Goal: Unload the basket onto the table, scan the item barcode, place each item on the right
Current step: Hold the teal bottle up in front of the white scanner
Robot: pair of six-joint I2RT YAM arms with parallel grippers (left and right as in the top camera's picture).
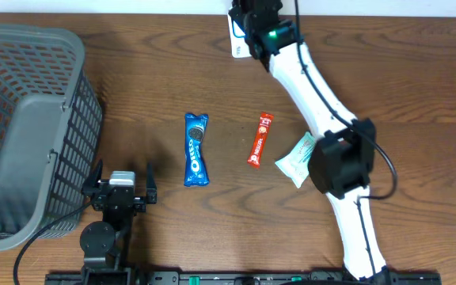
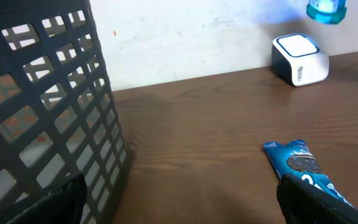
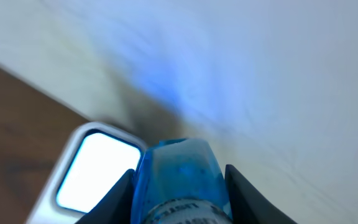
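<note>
My right gripper [image 3: 179,198] is shut on a see-through blue item [image 3: 179,171] with a white label, held between both fingers. Just left of and beyond it is the white barcode scanner [image 3: 95,169], its window lit. Overhead, that gripper [image 1: 253,25] hangs at the table's far edge over the scanner [image 1: 237,41], and the arm hides the item. The left wrist view shows the blue item [image 2: 326,10] hovering above the scanner [image 2: 300,59], with a blue glow on the wall. My left gripper [image 1: 122,190] stands open and empty near the front edge, its fingers [image 2: 316,202] wide apart.
A grey mesh basket [image 1: 22,127] fills the left side, close to my left gripper. A blue Oreo pack [image 1: 196,149], a red sachet [image 1: 260,140] and a white-green packet [image 1: 298,158] lie mid-table. The right arm [image 1: 323,95] crosses above the packet.
</note>
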